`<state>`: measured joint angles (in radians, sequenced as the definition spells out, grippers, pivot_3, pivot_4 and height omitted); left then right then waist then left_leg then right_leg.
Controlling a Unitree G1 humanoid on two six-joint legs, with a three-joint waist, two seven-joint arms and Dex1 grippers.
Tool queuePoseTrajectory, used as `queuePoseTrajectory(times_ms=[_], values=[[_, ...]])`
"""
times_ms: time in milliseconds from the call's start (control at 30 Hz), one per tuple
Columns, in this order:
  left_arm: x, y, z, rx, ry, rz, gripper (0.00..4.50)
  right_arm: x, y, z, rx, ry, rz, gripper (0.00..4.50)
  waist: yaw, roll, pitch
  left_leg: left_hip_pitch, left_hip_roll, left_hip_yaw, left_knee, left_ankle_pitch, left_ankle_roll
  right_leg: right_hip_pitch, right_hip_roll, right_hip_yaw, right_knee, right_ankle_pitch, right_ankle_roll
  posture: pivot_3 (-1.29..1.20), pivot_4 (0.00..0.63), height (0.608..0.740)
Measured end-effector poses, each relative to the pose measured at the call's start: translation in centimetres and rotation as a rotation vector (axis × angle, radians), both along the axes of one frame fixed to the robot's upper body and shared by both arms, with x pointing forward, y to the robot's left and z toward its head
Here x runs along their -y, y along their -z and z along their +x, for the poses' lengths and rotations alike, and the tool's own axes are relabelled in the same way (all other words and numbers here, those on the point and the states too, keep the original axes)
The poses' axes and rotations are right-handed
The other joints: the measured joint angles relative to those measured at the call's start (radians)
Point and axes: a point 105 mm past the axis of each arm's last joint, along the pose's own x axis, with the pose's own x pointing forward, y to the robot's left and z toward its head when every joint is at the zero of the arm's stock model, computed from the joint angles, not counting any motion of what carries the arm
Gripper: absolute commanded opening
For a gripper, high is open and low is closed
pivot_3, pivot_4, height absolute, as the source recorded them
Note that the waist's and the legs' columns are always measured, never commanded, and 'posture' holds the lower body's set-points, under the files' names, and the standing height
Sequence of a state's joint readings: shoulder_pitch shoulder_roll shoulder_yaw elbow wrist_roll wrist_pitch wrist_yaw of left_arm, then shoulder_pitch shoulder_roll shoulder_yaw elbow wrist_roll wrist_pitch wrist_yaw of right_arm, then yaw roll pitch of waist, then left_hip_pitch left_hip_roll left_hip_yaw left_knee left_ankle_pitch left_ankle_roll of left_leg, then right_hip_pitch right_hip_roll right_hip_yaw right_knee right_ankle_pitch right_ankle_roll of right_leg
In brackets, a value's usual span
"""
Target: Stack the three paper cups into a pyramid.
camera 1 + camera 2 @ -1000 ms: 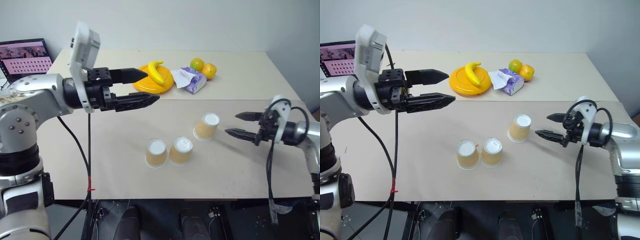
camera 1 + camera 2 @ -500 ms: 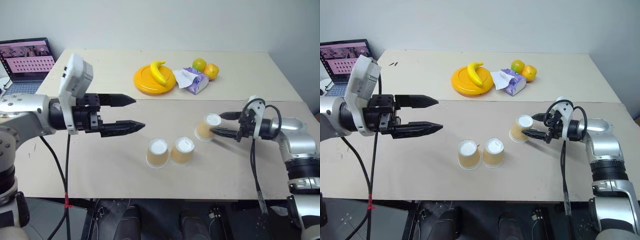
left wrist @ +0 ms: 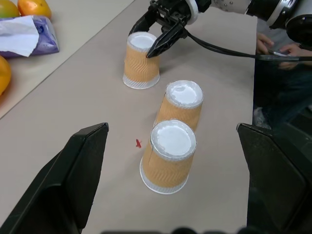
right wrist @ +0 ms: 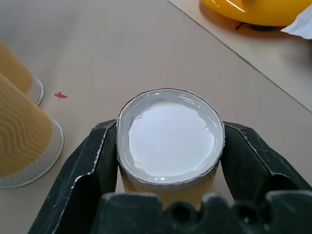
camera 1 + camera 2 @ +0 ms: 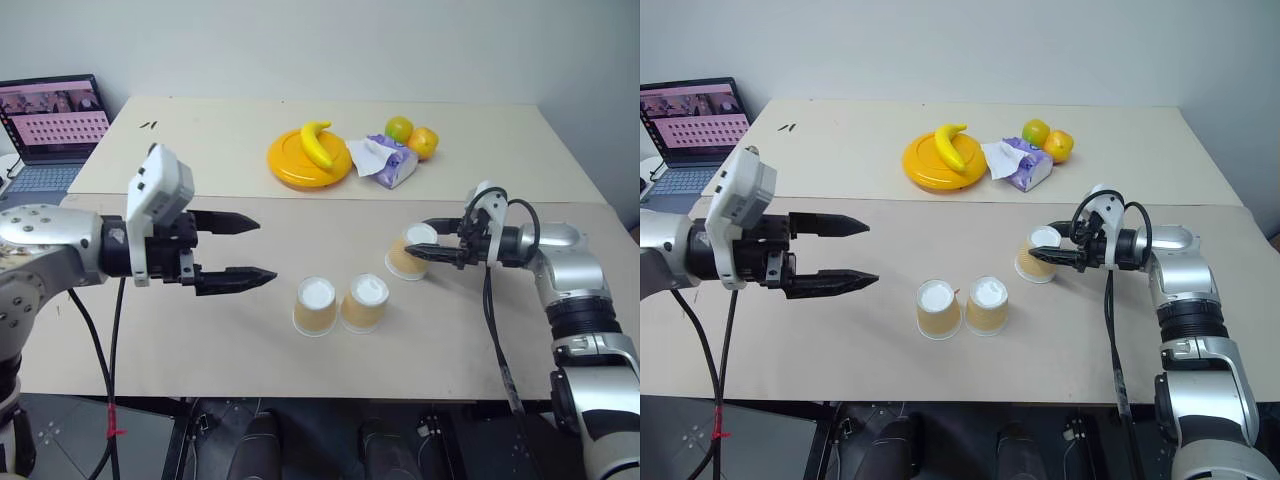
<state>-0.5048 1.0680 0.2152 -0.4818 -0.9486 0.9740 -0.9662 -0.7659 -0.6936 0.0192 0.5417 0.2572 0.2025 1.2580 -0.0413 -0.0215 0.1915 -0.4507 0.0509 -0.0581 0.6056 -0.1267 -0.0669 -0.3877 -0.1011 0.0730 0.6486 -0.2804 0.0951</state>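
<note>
Right wrist view gives the plainest reading: the right hand [image 4: 168, 161] has its two black fingers pressed against opposite sides of the third cup [image 4: 169, 141], just under the white end, so it is clamped on that cup, which stands mouth-down on the counter [image 5: 200, 340]. That grip near the top probably serves to lift the cup clear and set it down over the other two. Those two, the left base cup [image 5: 314, 306] and the right base cup [image 5: 364, 302], stand upside down and touching side by side near the counter's front edge, at about 8 o'clock from the held cup and a little apart from it; they look ready as the bottom row. The left hand [image 5: 245, 248] hangs above the counter at 9 o'clock from the pair, well apart from them, fingers spread wide and holding nothing, likely kept out of the way. Toward 12 o'clock lie a yellow plate [image 5: 300, 168] with a banana [image 5: 316, 142], a tissue pack [image 5: 385, 160] and two round fruits [image 5: 412, 136]. A laptop [image 5: 45, 125] at the far left is cut by the frame edge. Whether the held cup's rim has left the counter cannot be made out.
</note>
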Motion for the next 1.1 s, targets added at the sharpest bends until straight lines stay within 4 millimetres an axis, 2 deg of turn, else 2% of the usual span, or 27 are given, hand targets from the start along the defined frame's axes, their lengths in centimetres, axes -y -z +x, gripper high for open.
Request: queuePoseTrajectory(times_ms=[67,233,300,433,567,700,933,1100], values=[[-0.2,0.1,0.0,-0.002,0.004,0.007,4.50,0.1,-0.8,-0.3,0.015,-0.009,-0.022,3.10,0.000,0.000,0.000,0.000,0.000,0.000,0.000,0.000,0.000,0.000,0.000,0.000,0.000,0.000,0.000,0.00,0.150,0.732],[-0.8,1.0,-0.3,-0.032,0.031,0.032,4.50,0.3,-5.1,-1.5,0.074,-0.013,-0.048,3.10,0.000,0.000,0.000,0.000,0.000,0.000,0.000,0.000,0.000,0.000,0.000,0.000,0.000,0.000,0.000,0.00,0.150,0.732],[-0.4,1.6,-0.4,-0.036,0.065,0.023,4.50,-1.1,-7.2,-2.0,0.106,-0.038,-0.040,3.10,-0.003,0.000,0.000,0.000,0.000,0.000,0.000,0.000,0.000,0.000,0.000,0.000,0.000,0.000,0.000,0.00,0.150,0.732],[0.4,3.2,0.0,-0.058,0.098,-0.007,4.50,-4.5,-9.9,-4.0,0.120,-0.137,-0.039,3.10,0.000,0.000,0.000,-0.001,0.001,0.000,0.000,0.000,0.000,-0.001,0.000,0.000,0.000,0.000,-0.001,0.00,0.150,0.732],[0.8,4.0,0.5,-0.101,0.105,-0.059,4.50,-7.8,-11.3,-7.0,0.100,-0.281,-0.029,3.10,0.004,0.000,0.000,-0.002,0.001,0.000,0.000,0.000,0.001,-0.001,0.000,0.000,0.000,0.000,-0.001,0.00,0.150,0.732],[1.2,4.8,1.0,-0.113,0.116,-0.066,4.50,-9.3,-11.6,-8.9,0.063,-0.358,-0.020,3.10,0.011,0.000,0.000,-0.002,0.001,0.000,0.001,0.000,0.001,-0.001,0.000,0.000,0.000,0.000,-0.001,0.00,0.150,0.732],[1.7,5.1,1.5,-0.097,0.132,-0.065,4.50,-10.0,-11.2,-10.0,0.020,-0.367,-0.023,3.10,0.016,0.000,0.000,-0.002,0.001,0.000,0.001,0.000,0.001,-0.001,0.000,0.000,0.000,0.000,-0.001,0.00,0.150,0.732],[1.4,5.1,1.6,-0.088,0.130,-0.046,4.50,-10.7,-9.1,-10.4,-0.052,-0.379,0.004,3.10,0.015,0.000,0.000,-0.002,0.001,0.000,0.001,-0.001,0.001,-0.002,0.000,0.000,0.001,0.000,-0.001,0.00,0.150,0.732]])
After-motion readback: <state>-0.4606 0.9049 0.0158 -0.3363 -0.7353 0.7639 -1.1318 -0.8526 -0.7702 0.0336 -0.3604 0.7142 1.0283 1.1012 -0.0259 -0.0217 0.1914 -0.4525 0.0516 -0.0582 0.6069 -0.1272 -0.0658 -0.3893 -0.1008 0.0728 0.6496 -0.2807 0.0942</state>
